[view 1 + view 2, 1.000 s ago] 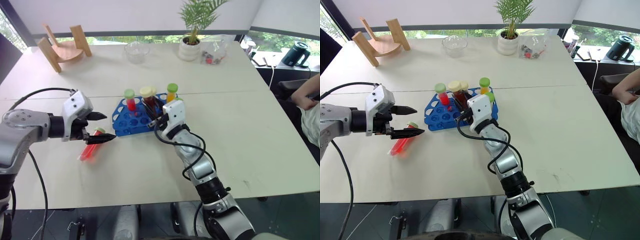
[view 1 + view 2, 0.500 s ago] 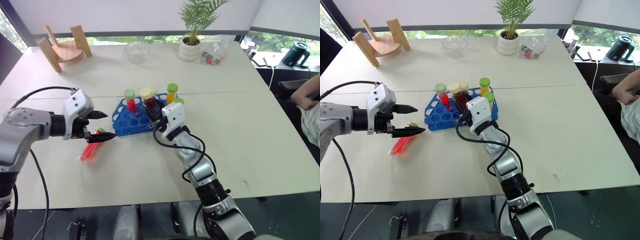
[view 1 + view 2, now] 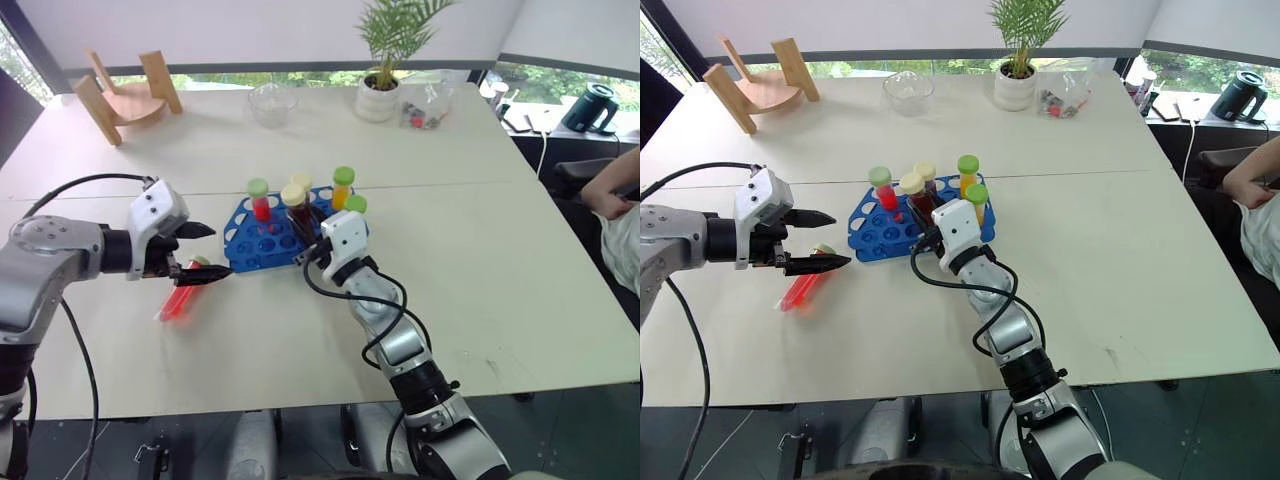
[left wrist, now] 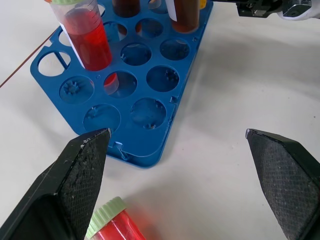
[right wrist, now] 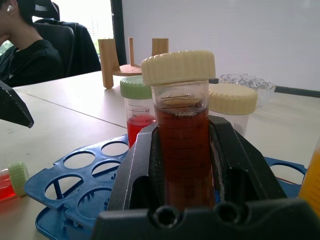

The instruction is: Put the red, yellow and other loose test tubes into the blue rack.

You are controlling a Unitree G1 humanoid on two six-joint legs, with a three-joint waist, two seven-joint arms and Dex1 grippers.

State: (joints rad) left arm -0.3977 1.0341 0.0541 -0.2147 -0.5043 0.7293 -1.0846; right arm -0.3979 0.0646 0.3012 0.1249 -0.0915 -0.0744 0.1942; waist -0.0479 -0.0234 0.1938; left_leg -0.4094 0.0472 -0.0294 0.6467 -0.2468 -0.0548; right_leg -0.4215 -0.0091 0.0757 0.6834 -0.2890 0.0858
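The blue rack (image 3: 248,262) stands mid-table and holds a red tube with a green cap (image 3: 260,203), a yellow tube with a green cap (image 3: 343,187), another green-capped tube (image 3: 355,205) and a cream-capped one (image 3: 303,181). My right gripper (image 3: 306,237) is shut on a brown tube with a cream cap (image 5: 181,125), upright over the rack's near holes. A loose red tube (image 3: 180,299) lies on the table left of the rack, its green cap (image 4: 106,218) toward the rack. My left gripper (image 3: 203,252) hovers open just above that cap, fingers (image 4: 75,175) spread wide.
At the table's far side are a wooden stand (image 3: 125,92), a glass bowl (image 3: 273,104), a potted plant (image 3: 381,92) and a clear bag (image 3: 430,104). A black kettle (image 3: 591,108) and a seated person (image 3: 618,205) are at the right.
The right gripper with its brown tube has sunk a little over the rack, uncovering a green-capped tube behind it. The left gripper has kept still.
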